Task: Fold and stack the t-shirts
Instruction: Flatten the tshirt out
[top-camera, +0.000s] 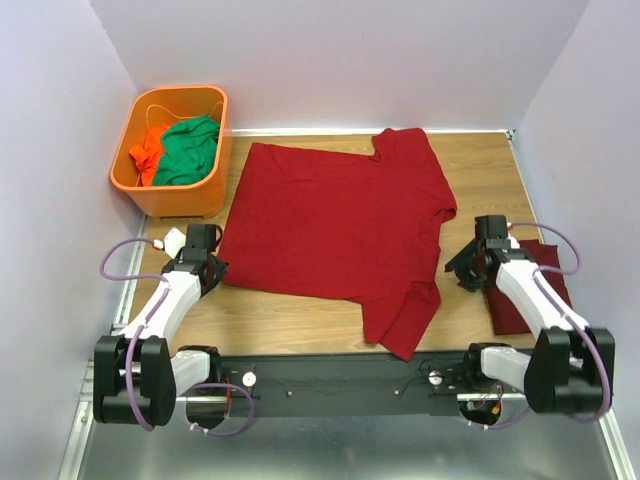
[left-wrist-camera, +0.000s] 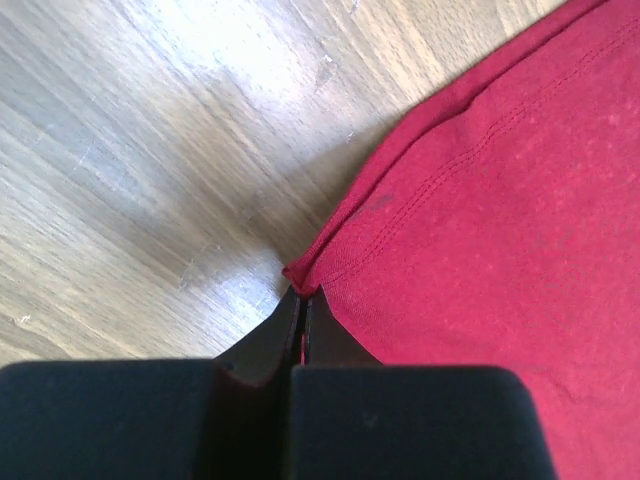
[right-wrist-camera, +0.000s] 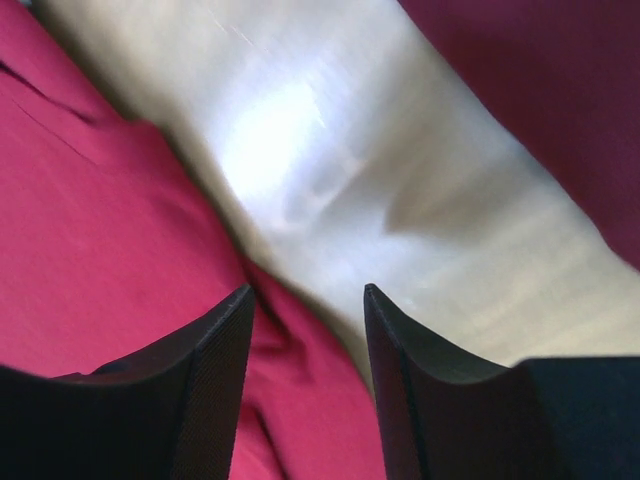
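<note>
The left gripper (top-camera: 214, 270), seen from above, met the near-left corner of the spread t-shirt (top-camera: 330, 220); the right gripper (top-camera: 463, 272) hung between its sleeve and a folded t-shirt (top-camera: 508, 312). In the left wrist view, the jaws were pinched shut on that hem corner. In the right wrist view, the fingers (right-wrist-camera: 205, 390) stood parted over the shirt's edge.

I see bare worktop (top-camera: 290, 320) along the near edge and in a strip right of the spread t-shirt (top-camera: 330, 230). The orange bin (top-camera: 180, 200) blocks the far-left corner; a folded t-shirt (top-camera: 508, 312) crowds the right wall (top-camera: 600, 120).
</note>
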